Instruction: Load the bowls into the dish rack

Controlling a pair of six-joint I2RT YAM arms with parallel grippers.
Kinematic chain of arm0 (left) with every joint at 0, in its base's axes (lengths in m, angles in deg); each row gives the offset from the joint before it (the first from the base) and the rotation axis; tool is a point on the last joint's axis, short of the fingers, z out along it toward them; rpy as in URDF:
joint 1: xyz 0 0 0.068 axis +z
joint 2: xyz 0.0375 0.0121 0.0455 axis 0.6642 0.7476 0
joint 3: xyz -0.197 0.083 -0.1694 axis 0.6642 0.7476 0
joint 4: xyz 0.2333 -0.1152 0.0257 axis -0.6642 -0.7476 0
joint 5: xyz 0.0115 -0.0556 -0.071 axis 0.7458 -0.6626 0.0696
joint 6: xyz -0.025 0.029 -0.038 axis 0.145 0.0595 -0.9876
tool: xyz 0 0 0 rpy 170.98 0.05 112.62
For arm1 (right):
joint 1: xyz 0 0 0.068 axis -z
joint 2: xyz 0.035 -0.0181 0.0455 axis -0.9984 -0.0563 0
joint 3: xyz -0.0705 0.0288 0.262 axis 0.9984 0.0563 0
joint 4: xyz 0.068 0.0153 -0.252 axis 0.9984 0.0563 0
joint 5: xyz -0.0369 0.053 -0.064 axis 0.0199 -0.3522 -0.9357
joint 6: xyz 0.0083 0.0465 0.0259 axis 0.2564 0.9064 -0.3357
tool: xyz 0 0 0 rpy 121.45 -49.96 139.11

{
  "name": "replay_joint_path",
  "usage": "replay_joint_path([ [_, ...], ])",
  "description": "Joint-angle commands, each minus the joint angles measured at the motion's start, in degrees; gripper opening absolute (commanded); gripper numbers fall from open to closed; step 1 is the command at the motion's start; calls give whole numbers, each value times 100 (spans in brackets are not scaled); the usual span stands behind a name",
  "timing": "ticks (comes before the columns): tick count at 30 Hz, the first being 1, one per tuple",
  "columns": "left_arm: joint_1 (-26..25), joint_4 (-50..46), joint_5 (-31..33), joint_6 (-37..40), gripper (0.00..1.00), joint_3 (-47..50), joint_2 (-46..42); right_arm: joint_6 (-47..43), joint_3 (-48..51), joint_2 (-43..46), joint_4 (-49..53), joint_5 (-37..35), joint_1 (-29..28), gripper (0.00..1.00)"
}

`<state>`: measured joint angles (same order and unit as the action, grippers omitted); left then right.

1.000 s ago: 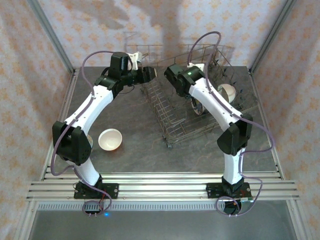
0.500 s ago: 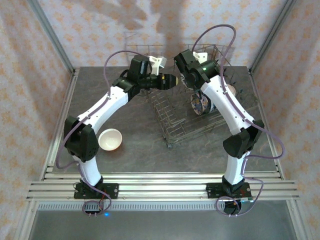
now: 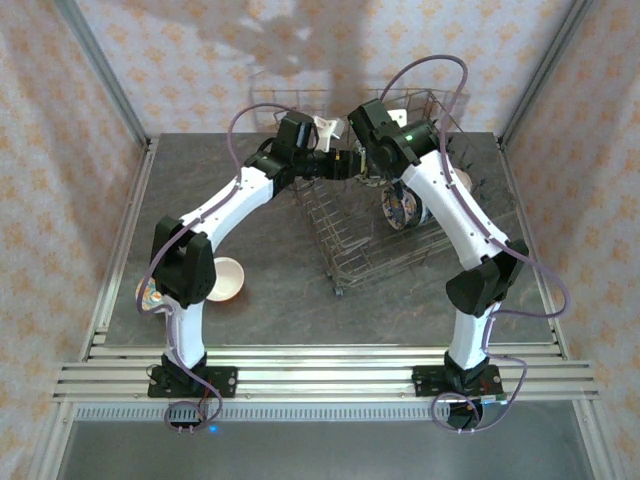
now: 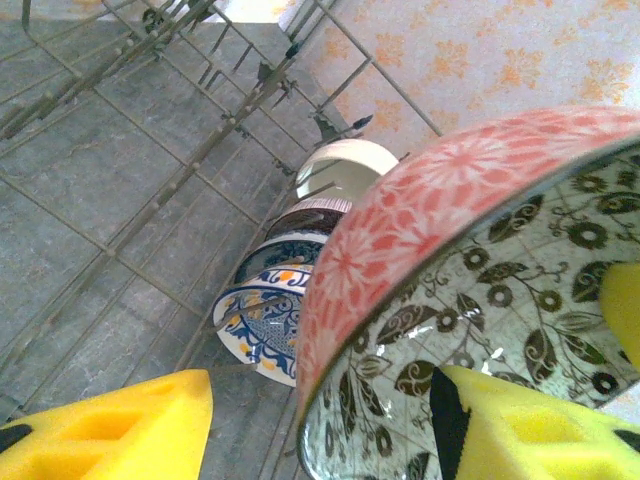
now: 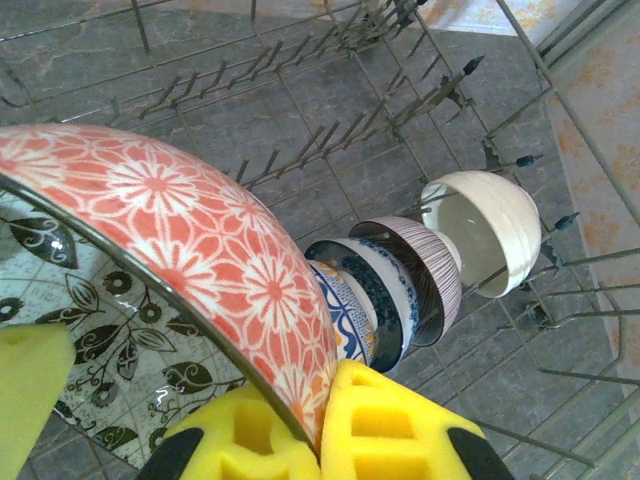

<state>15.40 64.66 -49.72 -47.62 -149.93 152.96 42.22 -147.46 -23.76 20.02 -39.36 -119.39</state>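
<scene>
An orange floral bowl (image 5: 190,230) with a black-leaf inside (image 4: 480,300) hangs over the dish rack (image 3: 345,245). My right gripper (image 5: 325,400) is shut on its rim. My left gripper (image 4: 315,410) is open astride the opposite rim: one finger (image 4: 530,430) sits inside the bowl, the other (image 4: 110,430) stands clear of its outside. In the top view the left gripper (image 3: 345,167) and right gripper (image 3: 368,170) meet at the rack's far left side. Several bowls (image 5: 400,290) stand on edge in a row between the tines, a white one (image 5: 480,225) at the end.
A white bowl (image 3: 225,278) lies on the table at the left, partly behind my left arm. Beside it a patterned bowl (image 3: 148,293) peeks out from behind the arm's elbow. The rack's tall wire sides (image 4: 200,160) and tines (image 5: 330,130) are below both grippers.
My left arm has swung right from the table's back to the rack. The right gripper has stayed nearly in place over the rack, and the orange bowl now sits between them.
</scene>
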Motion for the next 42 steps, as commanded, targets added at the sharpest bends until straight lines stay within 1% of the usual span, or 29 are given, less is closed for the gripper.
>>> replay_joint_path([
  [1,-2,156,-87,-60,54,-226,48,-75,-260,316,-134,62,-7,0],
  [8,2,292,-135,-332,27,-304,144,-39,-403,186,-17,164,-11,0],
  [11,3,393,-136,-436,18,-262,127,53,-427,143,33,203,-7,0],
  [12,3,402,-123,-461,16,-268,130,85,-436,134,53,210,-5,2],
  [13,0,415,-109,-505,12,-267,126,129,-449,133,78,212,-5,9],
  [14,3,459,-110,-579,10,-260,139,164,-445,136,97,205,-6,12],
  [16,35,586,-118,-764,6,-227,148,244,-426,158,141,207,1,26],
  [17,62,647,-134,-886,5,-224,160,289,-396,188,148,228,1,32],
  [18,73,695,-148,-941,4,-217,181,336,-360,218,156,260,1,35],
  [19,101,762,-176,-1147,2,-207,198,381,-294,263,138,302,-3,40],
  [22,145,971,-259,-1395,1,-173,228,458,-33,424,4,500,1,40],
  [24,155,967,-249,-1403,0,-184,237,503,103,499,-40,608,1,38],
  [32,154,1136,-570,-1585,0,-225,325,474,458,623,-410,772,103,28],
  [38,152,1124,-728,-1630,0,-249,327,418,653,756,-984,1116,214,27],
  [42,156,1142,-758,-1639,0,-217,316,409,642,737,-1111,1030,216,26],
])
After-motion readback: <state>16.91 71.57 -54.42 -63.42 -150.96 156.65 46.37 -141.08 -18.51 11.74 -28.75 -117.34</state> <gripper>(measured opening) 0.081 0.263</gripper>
